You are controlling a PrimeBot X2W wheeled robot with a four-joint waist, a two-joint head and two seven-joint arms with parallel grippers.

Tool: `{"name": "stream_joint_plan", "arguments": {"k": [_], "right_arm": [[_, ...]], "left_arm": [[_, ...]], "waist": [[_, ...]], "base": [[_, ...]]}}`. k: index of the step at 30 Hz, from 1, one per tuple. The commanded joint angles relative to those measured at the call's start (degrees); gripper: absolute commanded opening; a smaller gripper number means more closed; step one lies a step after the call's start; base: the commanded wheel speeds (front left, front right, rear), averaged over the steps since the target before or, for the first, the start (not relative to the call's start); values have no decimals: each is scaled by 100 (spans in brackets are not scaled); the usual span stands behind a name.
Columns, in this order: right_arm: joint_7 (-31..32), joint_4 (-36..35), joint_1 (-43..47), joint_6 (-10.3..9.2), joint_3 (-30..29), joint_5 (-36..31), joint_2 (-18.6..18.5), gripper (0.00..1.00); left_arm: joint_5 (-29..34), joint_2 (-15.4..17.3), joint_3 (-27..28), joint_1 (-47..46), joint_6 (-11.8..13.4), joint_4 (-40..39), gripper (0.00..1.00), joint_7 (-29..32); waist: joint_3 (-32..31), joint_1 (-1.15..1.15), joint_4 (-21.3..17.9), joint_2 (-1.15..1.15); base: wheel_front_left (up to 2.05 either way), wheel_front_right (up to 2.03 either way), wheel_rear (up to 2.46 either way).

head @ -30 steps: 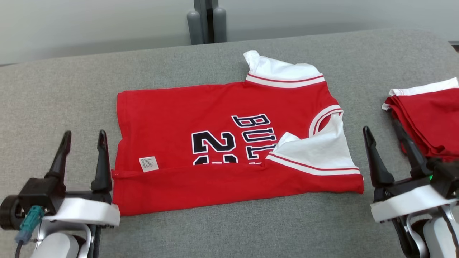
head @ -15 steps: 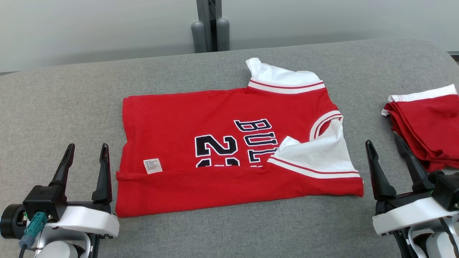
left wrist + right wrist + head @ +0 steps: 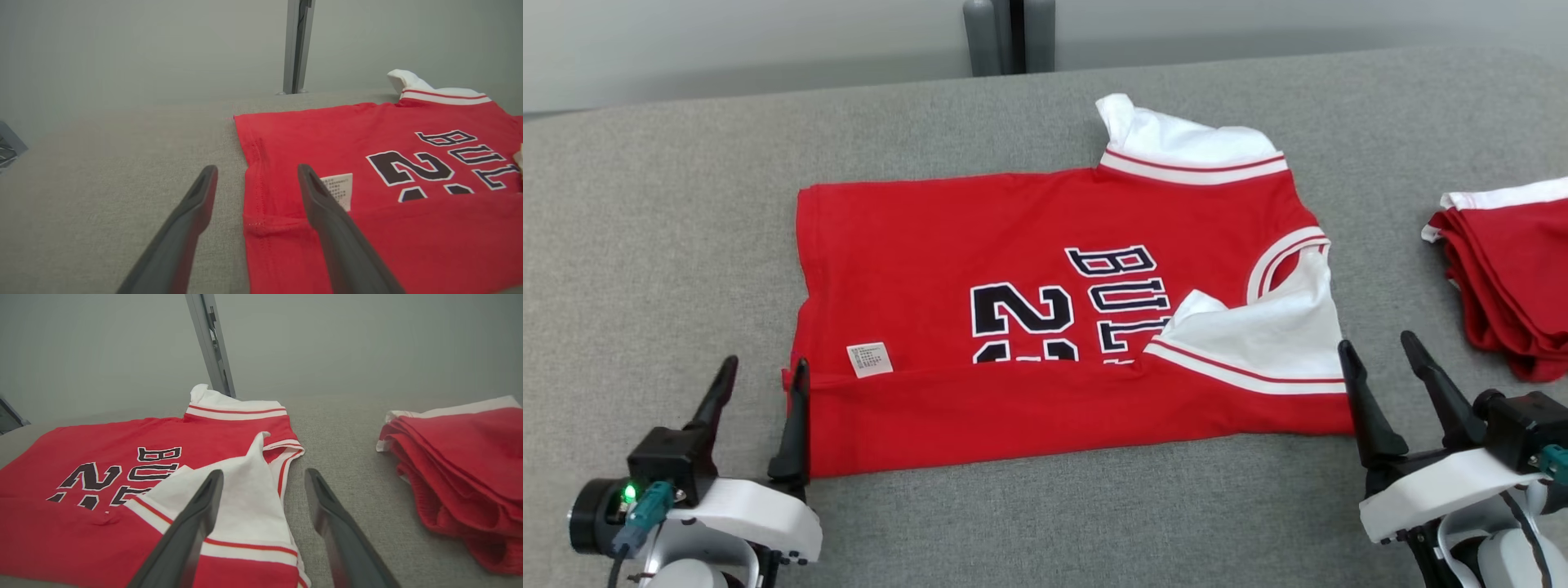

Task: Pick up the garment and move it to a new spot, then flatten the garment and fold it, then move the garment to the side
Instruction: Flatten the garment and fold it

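The garment [image 3: 1013, 237] is seen as matt red knit cloth, trimmed in white cloth. The grey surface [image 3: 670, 245] is covered in coarse, matt woven fabric. The fingers [image 3: 327, 220] are moulded in smooth dark plastic, the post [image 3: 297, 45] finished in satin metal.

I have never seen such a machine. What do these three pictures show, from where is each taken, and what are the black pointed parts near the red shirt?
This robot has two arms. One picture comes from a camera on its head, looking down at a grey padded surface. The black prongs are the fingers of its left tool and right tool, which work like pincers. The other two pictures come from a camera on each wrist, looking along those fingers. A red jersey lies on the surface, its near edge folded over and a white sleeve turned onto the front. A pile of red clothes sits to its right. Both tools are open, one at each end of the jersey, and hold nothing.
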Motion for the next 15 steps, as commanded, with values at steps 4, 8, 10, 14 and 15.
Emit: {"name": "stream_joint_plan", "arguments": {"k": [4, 8, 10, 14, 15], "right_arm": [[-114, 449, -144, 1, 36, 114, -51, 100], [-112, 864, -240, 1, 103, 183, -55, 100], [-86, 1026, -270, 1, 144, 228, -37, 100], [-1, 1239, -342, 1, 248, 301, -31, 100], [51, 1304, -348, 1, 305, 319, -39, 100]], "left_arm": [[-112, -141, -105, 0, -156, 353, 100, -55], [-269, -282, -167, -4, -288, 665, 100, -4], [-341, -304, -186, 30, -326, 798, 100, 84], [-524, -343, -191, 67, -390, 989, 100, 299], [-616, -367, -202, 96, -402, 1048, 100, 416]], "waist": [[284, 0, 47, 0], [410, 0, 46, 0], [453, 0, 37, 0], [495, 0, 19, 0], [499, 0, 16, 0]], "base": [[0, 0, 0], [0, 0, 0], [0, 0, 0], [0, 0, 0], [0, 0, 0]]}}
